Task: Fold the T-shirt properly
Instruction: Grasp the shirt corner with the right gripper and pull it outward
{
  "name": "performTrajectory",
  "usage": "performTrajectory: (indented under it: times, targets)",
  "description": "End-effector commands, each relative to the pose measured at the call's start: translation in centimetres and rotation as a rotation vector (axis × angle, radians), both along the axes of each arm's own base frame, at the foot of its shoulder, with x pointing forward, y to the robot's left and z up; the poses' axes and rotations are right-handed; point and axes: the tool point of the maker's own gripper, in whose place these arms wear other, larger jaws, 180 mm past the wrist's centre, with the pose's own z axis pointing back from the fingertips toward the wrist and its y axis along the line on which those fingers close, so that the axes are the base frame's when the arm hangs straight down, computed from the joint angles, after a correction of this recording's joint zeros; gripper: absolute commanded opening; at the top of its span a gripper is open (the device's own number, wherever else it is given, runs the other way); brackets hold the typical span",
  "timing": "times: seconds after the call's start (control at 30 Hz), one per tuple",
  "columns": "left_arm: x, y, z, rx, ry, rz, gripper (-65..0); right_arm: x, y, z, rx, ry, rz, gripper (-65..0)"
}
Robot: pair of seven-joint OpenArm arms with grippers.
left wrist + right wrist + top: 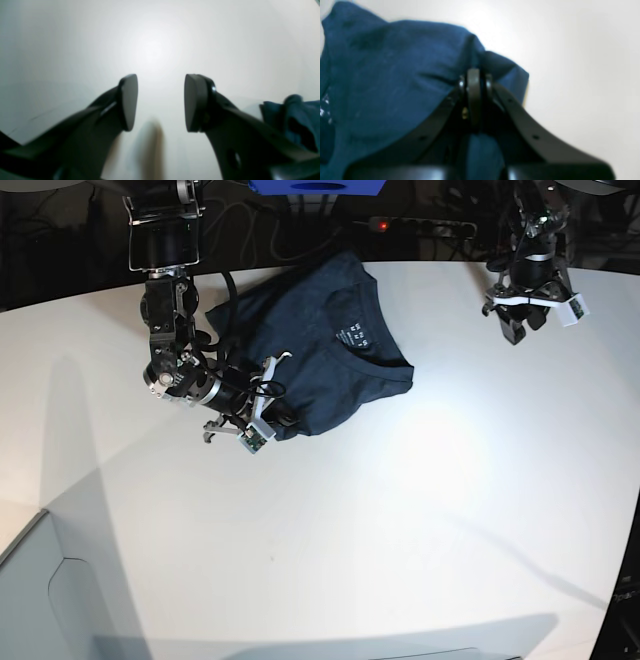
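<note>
While the navy T-shirt (315,350) lies bunched at the table's (400,540) far left, the right gripper (473,100) clenches its near edge and the left gripper (161,102) hangs released, well apart; folding seems barely begun.

White table (400,520) under crumpled T-shirt (320,350)

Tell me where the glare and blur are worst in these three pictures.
Left wrist view: a bright glare spot on the white table; the open left gripper is soft-edged, with a smeared brown streak below it. Right wrist view: the dark navy-blue cotton T-shirt and the right gripper pinching it are blurred. Base view: sharpest, with a mild glare patch on the table.
</note>
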Motion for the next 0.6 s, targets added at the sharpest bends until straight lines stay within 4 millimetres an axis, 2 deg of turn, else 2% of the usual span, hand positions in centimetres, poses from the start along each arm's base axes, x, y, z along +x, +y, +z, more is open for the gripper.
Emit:
performTrajectory:
  times: [0.0, 0.1, 0.23, 0.37, 0.47, 0.57]
  targets:
    - [0.3, 0.2, 1.0, 0.018, -0.034, -0.005, -35.7, 1.0, -0.4, 1.2, 0.021, -0.044, -0.007, -64.8]
    - [0.3, 0.2, 1.0, 0.018, -0.034, -0.005, -35.7, 1.2, -0.8, 2.1, 0.023, -0.082, -0.010, -64.8]
    - [0.4, 0.1, 1.0, 0.015, -0.034, -0.008, -35.7, 1.6, -1.7, 6.0, 0.024, -0.198, -0.041, -64.8]
    - [0.4, 0.0, 1.0, 0.013, -0.035, -0.009, -35.7, 0.9, -1.4, 9.1, 0.034, -0.288, -0.046, -64.8]
    - [0.4, -0.1, 1.0, 0.011, -0.035, -0.009, -35.6, -0.9, -1.2, 8.9, 0.034, -0.277, -0.042, -64.8]
    - [0.3, -0.5, 0.7, -0.003, -0.034, -0.003, -35.5, -2.6, -1.0, 7.1, 0.042, -0.221, -0.039, -64.8]
